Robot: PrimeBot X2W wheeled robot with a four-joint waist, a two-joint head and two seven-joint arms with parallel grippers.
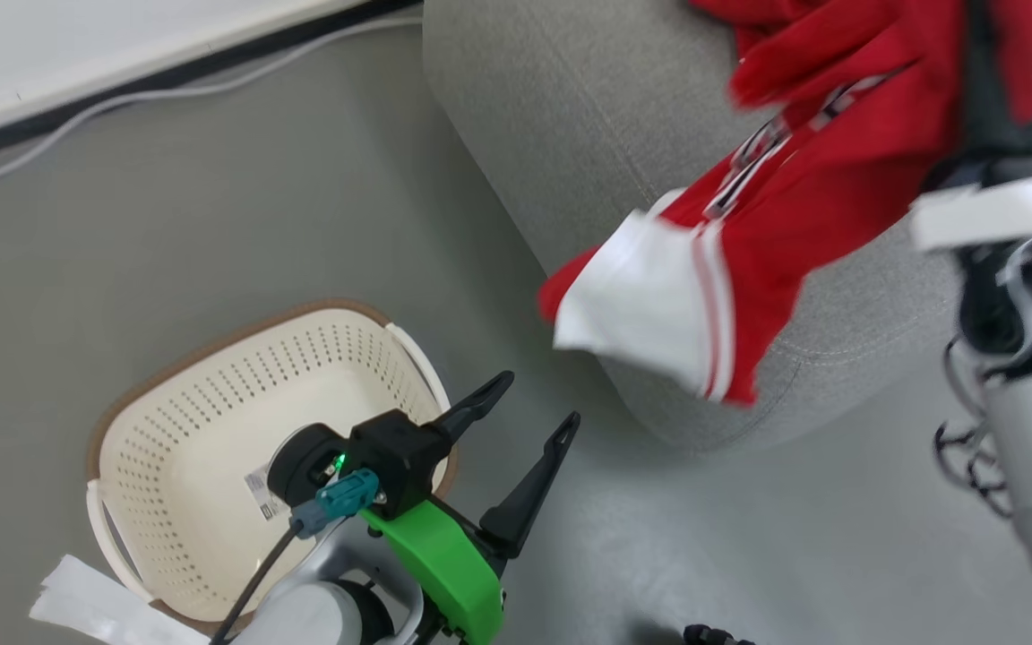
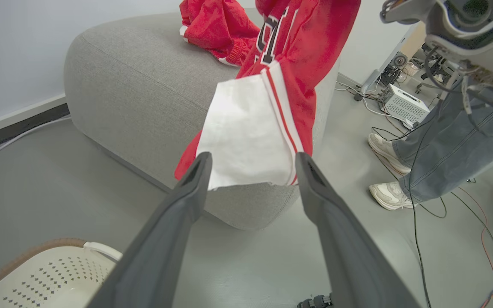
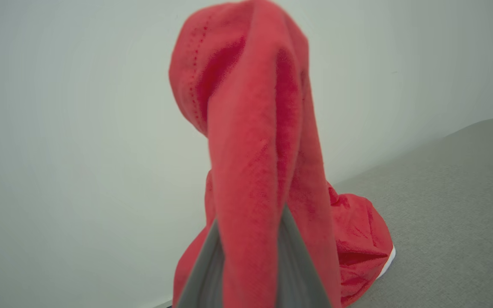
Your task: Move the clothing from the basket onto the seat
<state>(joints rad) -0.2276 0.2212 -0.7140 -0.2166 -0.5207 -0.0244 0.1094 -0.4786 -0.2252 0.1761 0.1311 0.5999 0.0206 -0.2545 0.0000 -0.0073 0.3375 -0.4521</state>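
Because the grey sofa (image 1: 570,134) has a rounded, sloping arm, I'd worry about the red jersey (image 1: 821,179). It hangs from the right gripper (image 3: 250,256), jaws clenched on its fabric, and its white-trimmed end dangles past the sofa's edge. Let go here, that loose end could drag it to the floor. 1 red garment (image 2: 216,30) already lies on the seat. The cream basket (image 1: 211,385) shows no clothing, and by it the left gripper (image 1: 536,400) has its jaws released. The jersey's lettering is folded and unreadable, and the basket's paper label (image 1: 258,493) is too small to read.

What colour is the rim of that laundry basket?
Brown; the basket rim shows best in the head view.
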